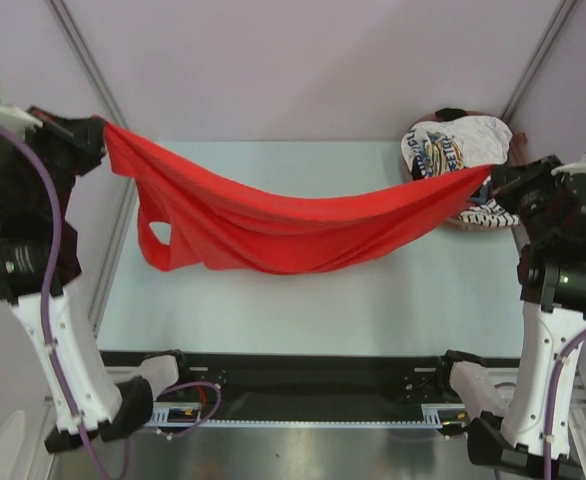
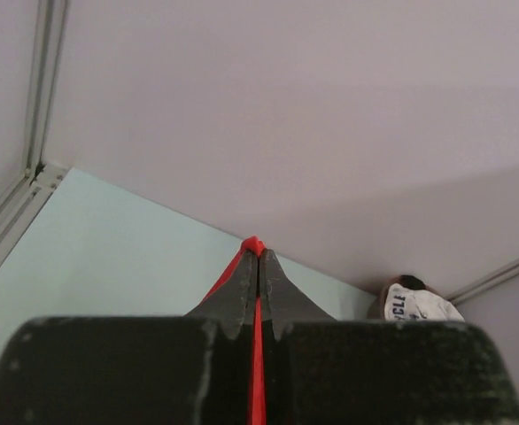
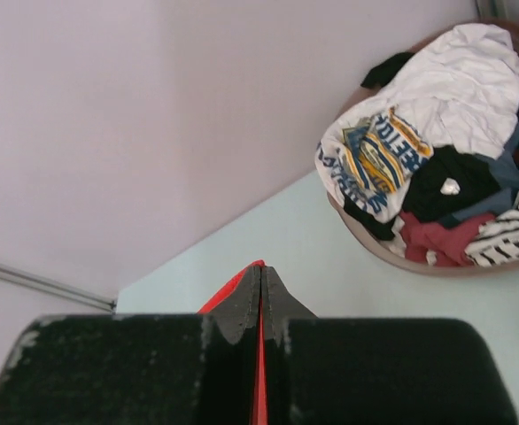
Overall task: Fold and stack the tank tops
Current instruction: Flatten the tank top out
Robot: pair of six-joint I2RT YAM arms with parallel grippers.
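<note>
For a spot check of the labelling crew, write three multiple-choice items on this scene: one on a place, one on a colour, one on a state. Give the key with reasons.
1. Where does the pile of clothes lie?
A. at the far right corner of the table
B. at the near left edge
C. in the centre

2. What colour is the tank top that hangs between the two arms?
A. blue
B. red
C. green

3. How do the left pincer and the right pincer stand?
A. both open
B. both shut on the tank top
C. only the left shut

Key:
1 A, since the top view shows the heap against the far right corner.
2 B, since the stretched, sagging cloth is plain bright red.
3 B, since each wrist view shows the fingers pressed together with red cloth between them.
</note>
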